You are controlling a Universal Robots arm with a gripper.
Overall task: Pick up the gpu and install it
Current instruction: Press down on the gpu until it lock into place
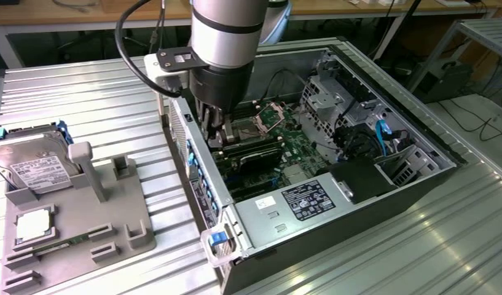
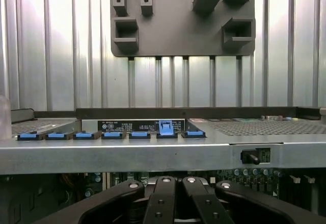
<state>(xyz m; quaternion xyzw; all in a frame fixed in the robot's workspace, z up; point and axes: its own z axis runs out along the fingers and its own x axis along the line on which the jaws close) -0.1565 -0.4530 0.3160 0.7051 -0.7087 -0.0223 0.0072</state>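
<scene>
**Seat the card straight, and do not force it**

Your gripper (image 1: 211,126) is low inside the open computer case (image 1: 373,80), close to the rear wall, where the row of blue slot clips (image 2: 166,128) sits. In the wrist view its fingers (image 2: 162,203) are closed tight together. They pinch nothing between them.

The gpu (image 1: 252,158) seems to be the dark flat card lying across the motherboard (image 1: 304,157), just below and beside the gripper. I judge this partly from the grey holder tray (image 1: 78,227), which carries the hard drive (image 1: 34,163) but no dark card. Whether the card is fully down in its slot is hidden by the arm.

For this step, in my judgement:

- Keep the card parallel to the slot. A tilted card will jam at one end.
- Make sure the metal bracket end goes down along the rear wall and does not rest on top of it.
- Press evenly from above, and watch that the motherboard does not bend.
</scene>
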